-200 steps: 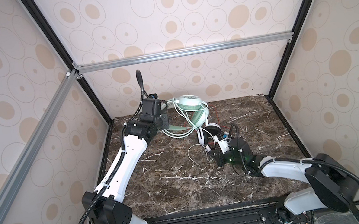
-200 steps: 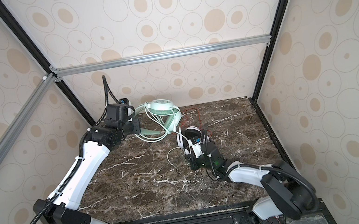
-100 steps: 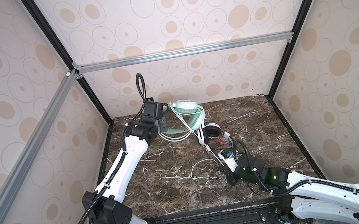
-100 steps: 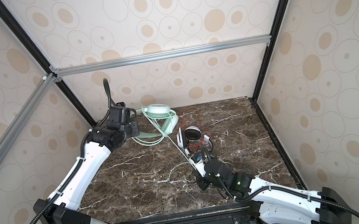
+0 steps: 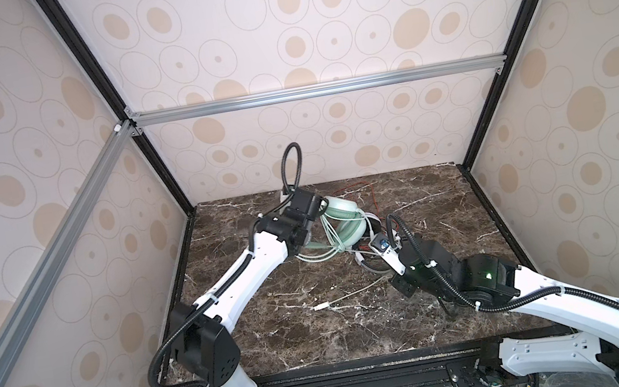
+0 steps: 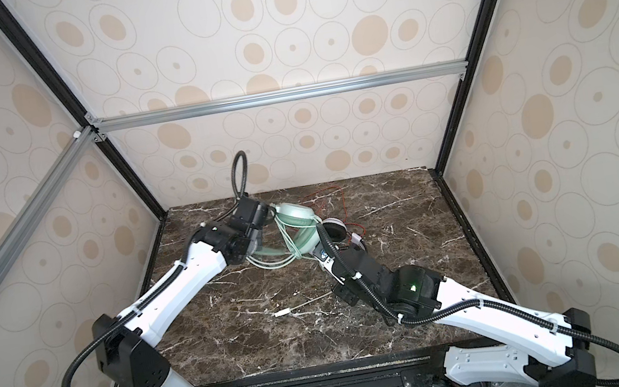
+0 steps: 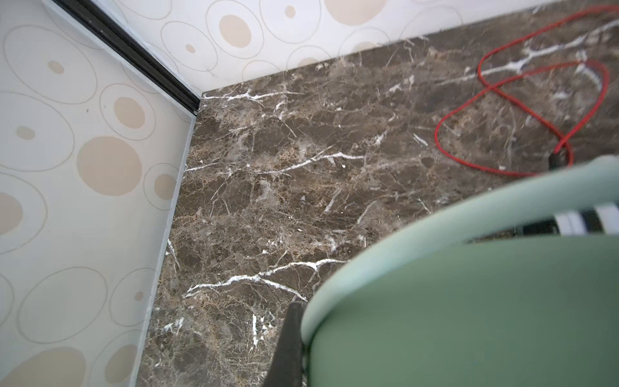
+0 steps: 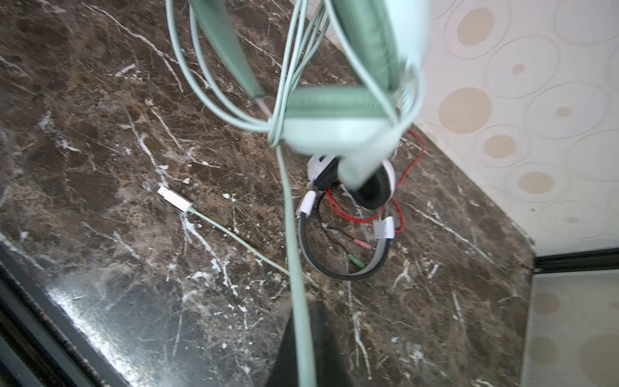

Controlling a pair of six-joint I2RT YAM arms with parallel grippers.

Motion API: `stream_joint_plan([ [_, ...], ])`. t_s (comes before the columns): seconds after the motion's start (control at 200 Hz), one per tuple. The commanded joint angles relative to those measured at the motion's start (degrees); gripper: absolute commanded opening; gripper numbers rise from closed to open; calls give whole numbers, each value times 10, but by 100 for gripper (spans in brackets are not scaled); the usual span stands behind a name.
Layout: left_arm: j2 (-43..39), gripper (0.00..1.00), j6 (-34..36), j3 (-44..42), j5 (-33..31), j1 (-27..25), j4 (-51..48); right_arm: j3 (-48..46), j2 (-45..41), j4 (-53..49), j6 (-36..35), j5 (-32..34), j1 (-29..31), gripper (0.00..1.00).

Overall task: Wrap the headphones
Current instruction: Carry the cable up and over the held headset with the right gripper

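Left pincer [image 5: 319, 218] clamps the mint-green padded headset [image 5: 341, 214]; right pincer [image 5: 380, 248] pinches its pale green cable [image 8: 294, 251], running straight between them.

**Bright up top, soft close in**

Both top views are bright, evenly lit and crisp, with only faint shadows on the dark brown marble bench [image 5: 322, 339]. Right wrist view: white glare along the bench edge, the mint-green over-ear headset [image 8: 368, 67] smeared, its pale green cable [image 8: 294, 268] soft. Left wrist view: headset out of focus.
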Motion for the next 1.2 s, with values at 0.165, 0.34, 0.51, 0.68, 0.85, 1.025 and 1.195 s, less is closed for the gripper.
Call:
stream_joint_plan([
  [0.165,-51,0,114,-41,-53,-36,82,98,30,-9,-212,166,2,0],
  [0.34,-93,0,182,-71,31,-47,114,69,20,95,-330,95,-13,0],
  [0.51,-115,0,214,-90,138,-50,132,31,-1,195,-392,-31,-59,0],
  [0.68,-118,0,229,-98,197,-62,137,69,28,202,-375,-150,-129,0],
  [0.85,-125,0,230,-105,224,-73,142,108,80,191,-342,-273,-192,0],
  [1.025,-127,0,231,-113,244,-85,144,148,137,175,-321,-328,-214,0],
  [1.195,-128,0,231,-118,260,-91,148,181,180,172,-307,-361,-230,0],
])
